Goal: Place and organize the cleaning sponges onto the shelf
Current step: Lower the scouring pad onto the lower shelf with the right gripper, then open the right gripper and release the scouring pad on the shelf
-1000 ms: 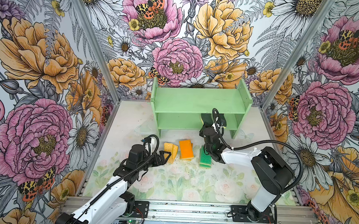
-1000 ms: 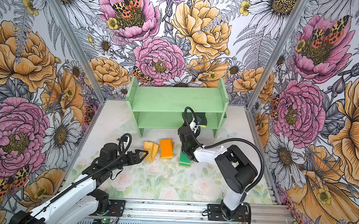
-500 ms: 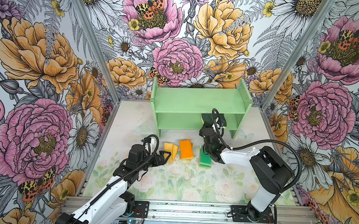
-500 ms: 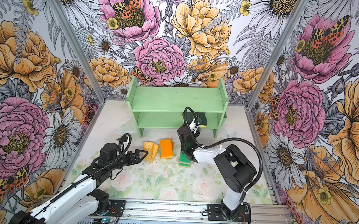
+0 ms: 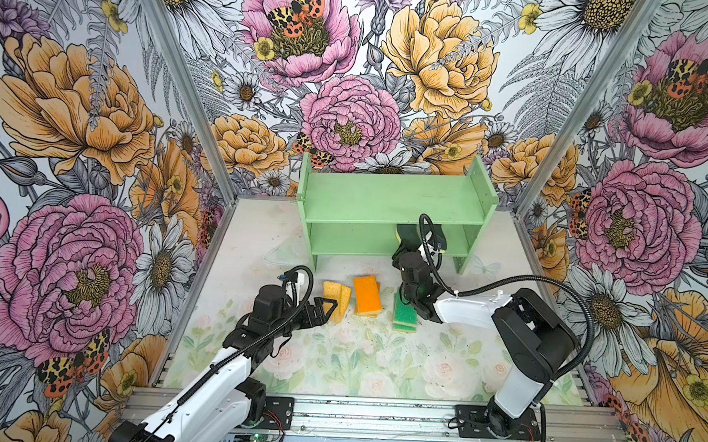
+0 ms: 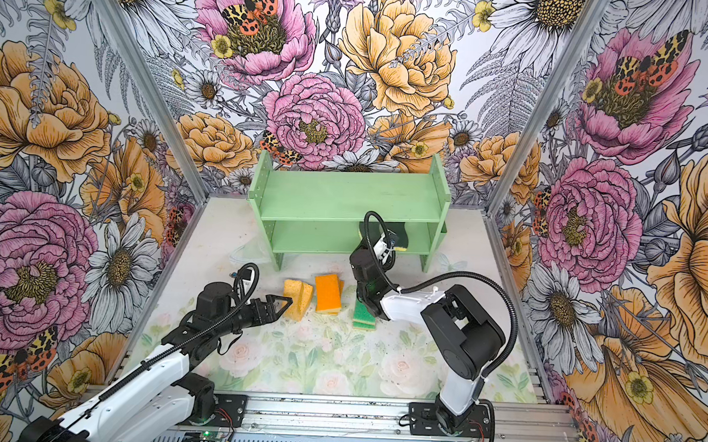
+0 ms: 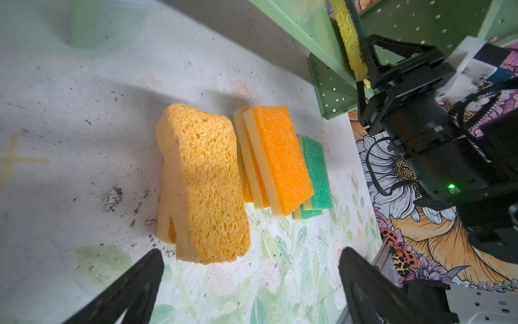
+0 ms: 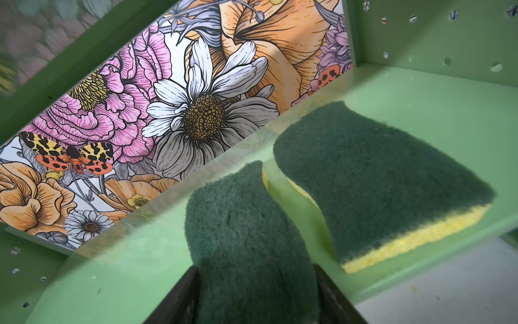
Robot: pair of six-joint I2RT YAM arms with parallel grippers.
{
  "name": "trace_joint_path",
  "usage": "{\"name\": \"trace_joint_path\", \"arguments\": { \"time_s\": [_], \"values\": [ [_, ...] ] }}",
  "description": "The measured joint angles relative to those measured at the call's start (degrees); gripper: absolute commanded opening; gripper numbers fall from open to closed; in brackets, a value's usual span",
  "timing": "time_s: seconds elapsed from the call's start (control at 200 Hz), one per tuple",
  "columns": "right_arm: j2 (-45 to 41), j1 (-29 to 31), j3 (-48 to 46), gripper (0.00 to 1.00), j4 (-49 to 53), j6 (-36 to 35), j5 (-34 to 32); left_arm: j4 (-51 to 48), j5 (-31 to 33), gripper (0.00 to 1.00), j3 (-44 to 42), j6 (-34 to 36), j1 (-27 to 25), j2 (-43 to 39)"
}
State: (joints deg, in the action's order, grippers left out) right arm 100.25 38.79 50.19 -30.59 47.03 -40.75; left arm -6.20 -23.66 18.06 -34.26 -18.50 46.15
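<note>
Shelf (image 5: 391, 199) stands at the back of the table (image 5: 336, 366), close to the rear wall. Its top board is bare from one raised side panel to the other.

Right gripper (image 8: 256, 277) reaches into the lower tier. Its fingers (image 8: 190, 283) are opening around a dark-green sponge (image 8: 246, 230), so it is letting go of it. The sponge's far end is over the tier board and its near end sticks out past the front edge.

A second dark-green sponge (image 8: 378, 174) lies flat just beside it, toward the right side panel, with its yellow end at the front lip. The far corners of the two almost meet. To the left of the first sponge, bare board runs to the other side panel.

Left gripper (image 7: 249, 280) is low over the table with jaws wide apart and nothing in them.

Two yellow sponges (image 7: 201, 182) lean together on edge. Their near end sits right at the jaw mouth, closer to one finger, and no contact shows.

Orange-topped sponges (image 7: 280, 157) are fanned in a leaning stack just beside the yellow ones. The green-topped stack (image 7: 316, 171) is next in the row, partly under the right arm in both top views.

Open table lies in front of the row, and a strip of table separates the row from the shelf legs.
</note>
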Motion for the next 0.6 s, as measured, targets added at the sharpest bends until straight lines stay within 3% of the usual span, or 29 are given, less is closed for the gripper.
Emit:
{"name": "trace_joint_path", "arguments": {
  "time_s": [0.6],
  "values": [
    [-0.15,0.42,-0.04,0.68,-0.07,0.13,-0.17,0.0,-0.17,0.99,-0.04,0.0,0.17,-0.09]
  ]
}}
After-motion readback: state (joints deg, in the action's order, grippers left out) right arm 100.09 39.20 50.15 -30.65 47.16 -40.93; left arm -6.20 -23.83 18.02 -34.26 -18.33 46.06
